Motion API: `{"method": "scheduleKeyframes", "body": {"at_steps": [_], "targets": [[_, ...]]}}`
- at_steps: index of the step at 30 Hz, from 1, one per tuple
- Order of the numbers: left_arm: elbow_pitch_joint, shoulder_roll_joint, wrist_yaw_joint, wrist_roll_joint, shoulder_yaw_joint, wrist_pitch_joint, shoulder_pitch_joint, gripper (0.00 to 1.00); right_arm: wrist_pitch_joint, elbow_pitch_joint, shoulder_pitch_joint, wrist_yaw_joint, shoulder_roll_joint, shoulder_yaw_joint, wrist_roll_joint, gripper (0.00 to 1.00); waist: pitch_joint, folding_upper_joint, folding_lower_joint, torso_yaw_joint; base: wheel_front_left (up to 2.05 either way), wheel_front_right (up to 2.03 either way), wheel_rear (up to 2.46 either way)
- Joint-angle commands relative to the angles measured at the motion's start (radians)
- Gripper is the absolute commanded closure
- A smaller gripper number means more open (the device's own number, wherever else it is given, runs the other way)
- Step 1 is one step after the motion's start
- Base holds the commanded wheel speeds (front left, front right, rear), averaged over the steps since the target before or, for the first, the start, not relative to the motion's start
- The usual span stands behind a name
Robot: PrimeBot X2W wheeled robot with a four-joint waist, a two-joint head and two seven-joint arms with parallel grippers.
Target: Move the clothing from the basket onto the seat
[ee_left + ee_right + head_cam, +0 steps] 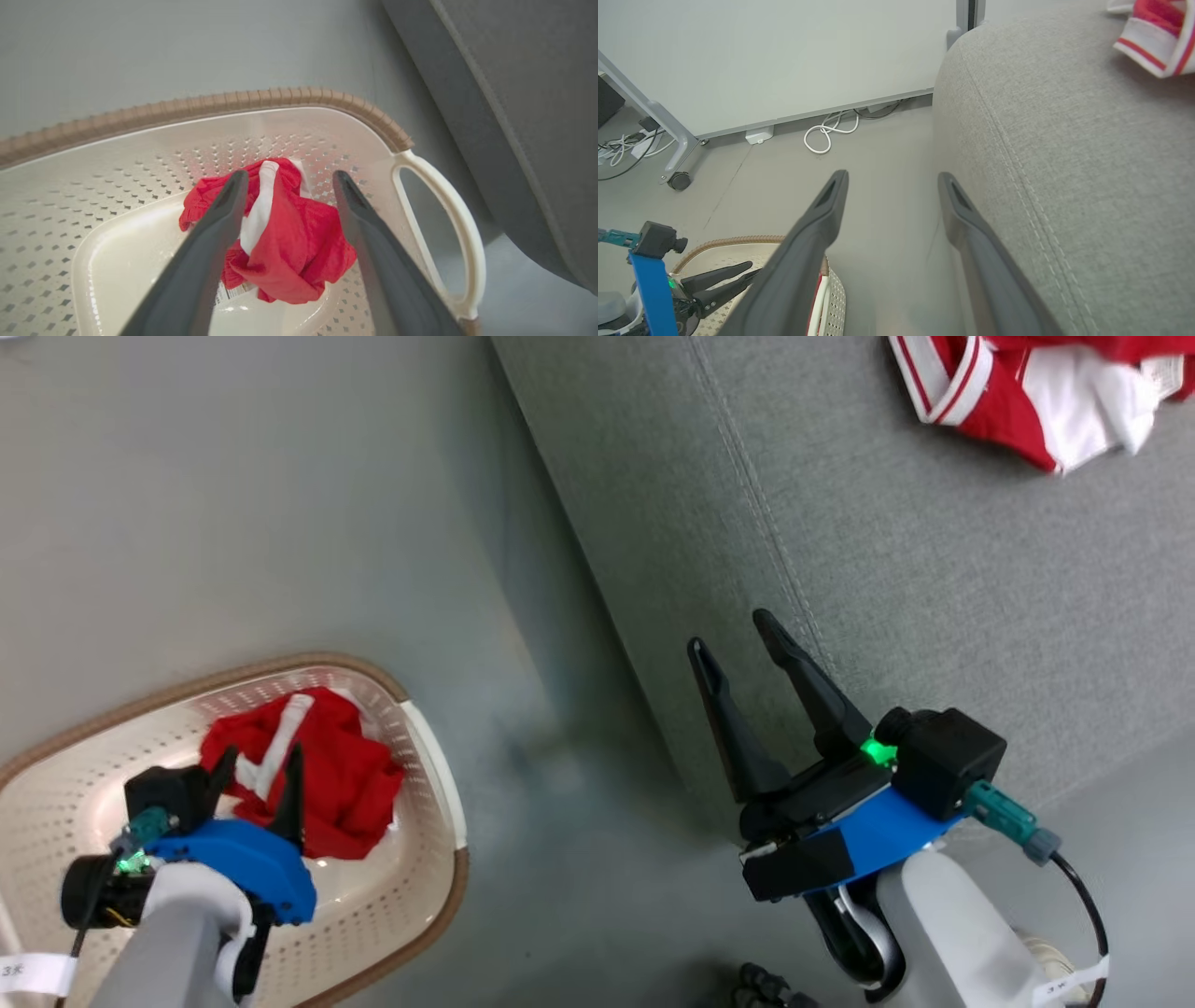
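The left end effector (261, 761) is held wide open over a red garment (341, 775) in the basket (411, 905). The right end effector (730, 637) is held open and empty at the edge of the seat (934, 616), where a second red garment (1018, 392) is laid.

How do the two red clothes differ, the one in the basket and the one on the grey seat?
The basket garment lies bunched in the basket; the seat garment lies flatter on the seat. The basket garment shows mostly red, the seat garment much white. Both have white stripes.
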Motion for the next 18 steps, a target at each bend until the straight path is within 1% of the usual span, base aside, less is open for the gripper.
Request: {"method": "scheduleKeyframes", "body": {"at_steps": [1, 6, 8, 12, 14, 18], "targets": [[0.009, 0.010, 0.006, 0.006, 0.003, 0.007, -0.021, 0.00, -0.008, 0.005, -0.020, 0.000, 0.000, 0.006, 0.007, 0.00, 0.012, 0.0000, -0.0003, -0.004, 0.00, 0.00, 0.00], [0.056, 0.055, 0.014, 0.011, 0.004, 0.039, -0.047, 0.00, -0.016, 0.014, -0.056, 0.000, 0.000, 0.051, 0.057, 0.00, 0.078, 0.0000, -0.0003, -0.053, 0.00, 0.00, 0.00], [0.062, 0.074, 0.020, 0.012, 0.007, 0.051, -0.060, 0.00, -0.016, -0.006, -0.069, 0.000, 0.000, 0.058, 0.080, 0.00, 0.106, 0.0000, -0.0003, -0.070, 0.00, 0.00, 0.00], [0.068, 0.115, 0.044, 0.027, 0.003, 0.093, -0.089, 0.00, -0.017, -0.034, -0.077, 0.000, 0.000, 0.070, 0.108, 0.00, 0.154, 0.0000, -0.0003, -0.094, 0.00, 0.00, 0.00], [0.070, 0.121, 0.057, 0.024, 0.004, 0.118, -0.108, 0.00, -0.017, -0.046, -0.072, 0.000, 0.000, 0.064, 0.111, 0.00, 0.171, 0.0000, -0.0003, -0.090, 0.00, 0.00, 0.00], [0.077, 0.119, 0.059, 0.019, -0.004, 0.170, -0.140, 0.00, -0.017, -0.059, -0.060, 0.000, 0.000, 0.055, 0.115, 0.00, 0.192, 0.0000, -0.0003, -0.083, 0.00, 0.00, 0.00]]}}
